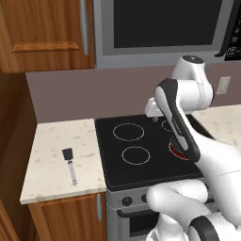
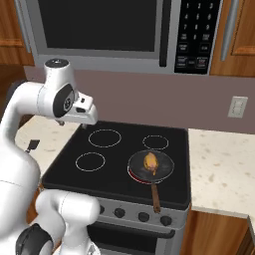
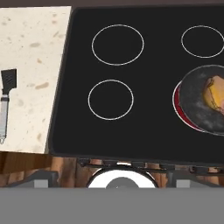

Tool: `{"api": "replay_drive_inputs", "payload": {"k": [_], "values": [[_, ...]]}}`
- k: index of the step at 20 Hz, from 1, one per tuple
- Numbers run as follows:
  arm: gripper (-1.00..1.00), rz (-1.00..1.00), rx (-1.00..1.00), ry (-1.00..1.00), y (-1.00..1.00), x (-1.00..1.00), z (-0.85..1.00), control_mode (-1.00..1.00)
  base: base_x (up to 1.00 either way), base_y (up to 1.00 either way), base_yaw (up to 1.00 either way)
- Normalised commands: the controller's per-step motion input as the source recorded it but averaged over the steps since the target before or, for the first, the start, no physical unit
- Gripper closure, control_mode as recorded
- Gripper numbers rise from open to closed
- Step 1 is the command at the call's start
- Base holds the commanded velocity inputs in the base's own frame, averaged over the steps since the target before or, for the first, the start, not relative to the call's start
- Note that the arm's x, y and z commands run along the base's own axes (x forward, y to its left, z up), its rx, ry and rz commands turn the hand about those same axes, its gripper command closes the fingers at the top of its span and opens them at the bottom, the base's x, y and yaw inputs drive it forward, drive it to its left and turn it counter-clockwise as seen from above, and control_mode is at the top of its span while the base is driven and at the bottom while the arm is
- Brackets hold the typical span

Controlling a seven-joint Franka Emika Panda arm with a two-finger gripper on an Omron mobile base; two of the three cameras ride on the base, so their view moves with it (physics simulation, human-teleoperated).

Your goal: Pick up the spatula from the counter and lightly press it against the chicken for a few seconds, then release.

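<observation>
The spatula has a black blade and a grey handle. It lies flat on the speckled counter left of the stove, and it also appears at the left edge of the hand view as the spatula. The golden chicken sits in a dark pan on the front right burner; in the hand view the chicken is at the right edge. My gripper hovers high above the front left of the cooktop, pointing down. It is open and holds nothing.
The black cooktop has two bare burner rings on its left half. The pan's brown handle sticks out over the stove's front edge. A microwave hangs above, and more counter lies to the right.
</observation>
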Motion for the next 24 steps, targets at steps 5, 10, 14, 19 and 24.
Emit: {"api": "replay_drive_inputs", "payload": {"k": [5,10,14,19,24], "values": [[-1.0,0.0,0.0,-0.08,0.42,-0.56,0.01,-1.0,0.0,0.0,0.0],[-1.0,0.0,0.0,-0.14,0.43,-0.44,0.12,-1.0,0.0,0.0,0.0],[-1.0,0.01,0.0,-0.07,0.51,-0.32,0.14,-1.0,0.0,0.0,0.0],[-1.0,0.0,0.0,0.0,0.56,-0.36,0.04,-1.0,0.0,0.0,0.0],[-1.0,0.0,0.0,0.02,0.59,-0.27,0.01,-1.0,0.0,0.0,0.0]]}}
